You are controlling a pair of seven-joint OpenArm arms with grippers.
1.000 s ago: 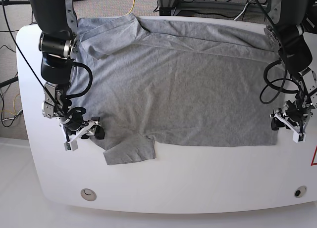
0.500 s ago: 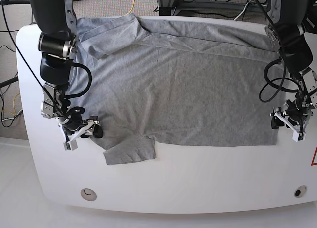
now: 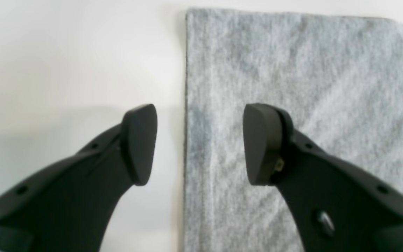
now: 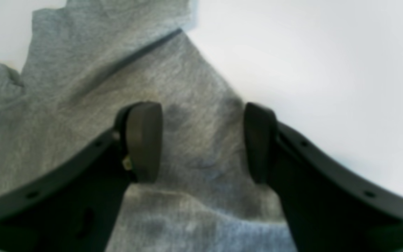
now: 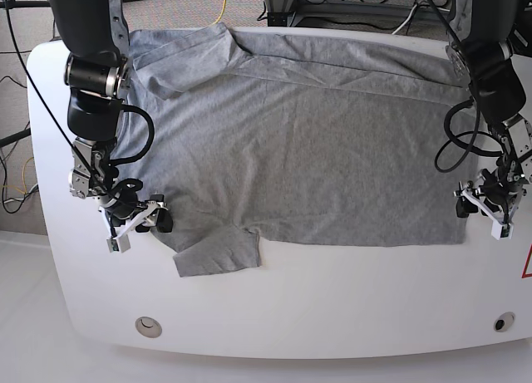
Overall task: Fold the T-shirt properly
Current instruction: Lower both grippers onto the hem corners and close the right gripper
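**Mia:** While the T-shirt [image 5: 291, 150] lies spread flat over most of the tabletop [image 5: 332, 300], its hem by the right edge and one sleeve near the front left corner, what could go wrong?

**Sam:** I think the left gripper [image 3: 199, 143] could miss. Its jaws are apart, one over the cloth and one over bare white top, right at the hem. If it closes too high, it might pinch only air.

**Mia:** And the other one?

**Sam:** The right gripper [image 4: 201, 140] has its jaws apart too, over wrinkly cloth near the sleeve. It isn't holding anything. It may grab too much, and then the fold could come out lumpy.

**Mia:** Can you read any words?

**Sam:** No. Only plain grey shows. I see a bit of a red triangle sign [image 5: 527, 262] at the right edge, but no letters.
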